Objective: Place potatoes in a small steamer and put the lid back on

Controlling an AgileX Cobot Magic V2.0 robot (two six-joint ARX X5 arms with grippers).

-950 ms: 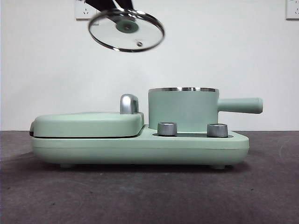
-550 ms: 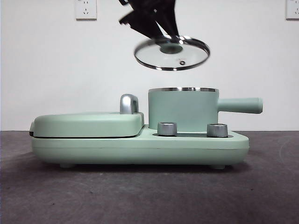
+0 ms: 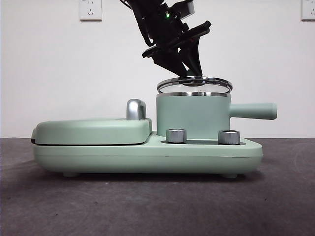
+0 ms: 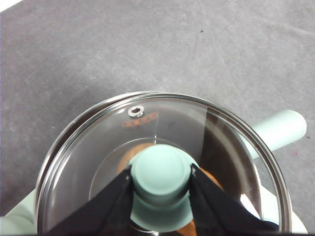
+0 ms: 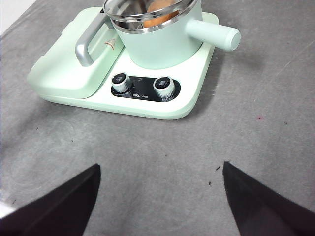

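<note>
- The counter (image 3: 147, 206) carries a mint-green cooker (image 3: 147, 152) with a flat grill plate (image 3: 93, 130) on one side and two knobs (image 3: 176, 135) in front.
- The pot (image 3: 193, 115) stands on the cooker beside the grill plate, its straight handle (image 3: 253, 111) pointing away from the plate.
- The lid (image 3: 194, 84) was high and off to the side over the grill plate one second ago. Now it hangs tilted, just above the steel rim of the pot, with a thin gap still showing.
- The potato (image 5: 160, 7) lies inside the pot, seen orange through the glass.
- The left claw (image 4: 160, 183) is clenched on the lid's knob (image 4: 161, 172).
- The right claw (image 5: 160, 196) waits released, well apart from the cooker.
- In my judgement only a short lowering and letting go is left.
</note>
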